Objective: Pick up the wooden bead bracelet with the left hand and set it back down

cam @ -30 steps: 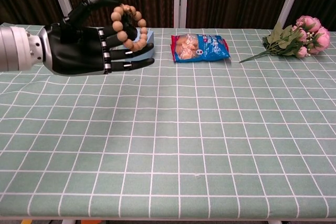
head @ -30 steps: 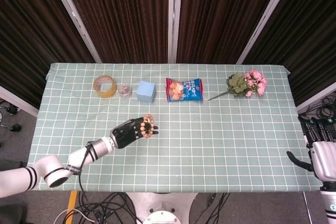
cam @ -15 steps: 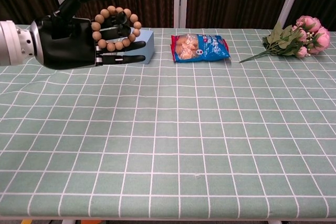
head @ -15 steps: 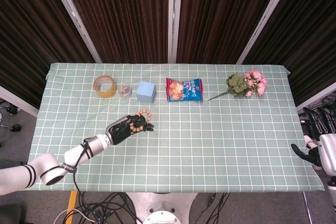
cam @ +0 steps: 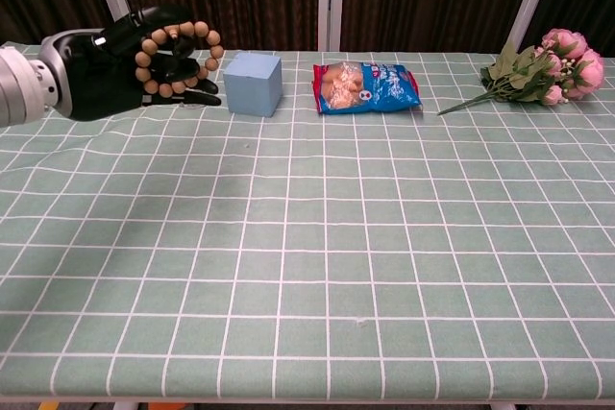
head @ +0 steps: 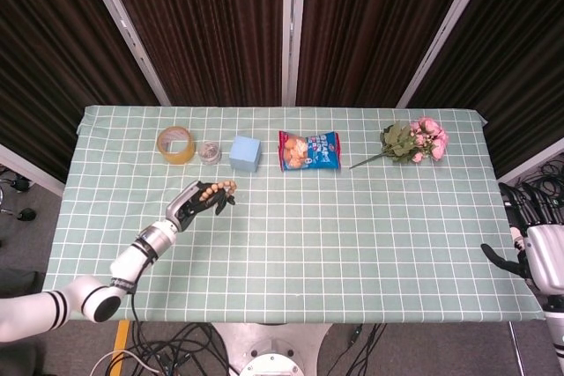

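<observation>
The wooden bead bracelet (cam: pixel 177 60) is a loop of round tan beads, held up off the green checked tablecloth (cam: pixel 327 237). My black left hand (cam: pixel 120 69) holds it on its fingers, with the loop standing upright at the fingertips. In the head view the bracelet (head: pixel 218 188) and the left hand (head: pixel 196 202) are over the table's left part, in front of the tape roll. My right hand (head: pixel 539 248) hangs past the table's right edge, fingers spread, holding nothing.
Along the far side stand a yellow tape roll (head: pixel 176 144), a small clear jar (head: pixel 209 151), a blue cube (cam: pixel 253 83), a snack bag (cam: pixel 366 86) and pink flowers (cam: pixel 553 66). The cube is just right of the bracelet.
My left hand has carried the bracelet leftward and toward the far side of the table. The right hand has shifted only slightly beside the table.
</observation>
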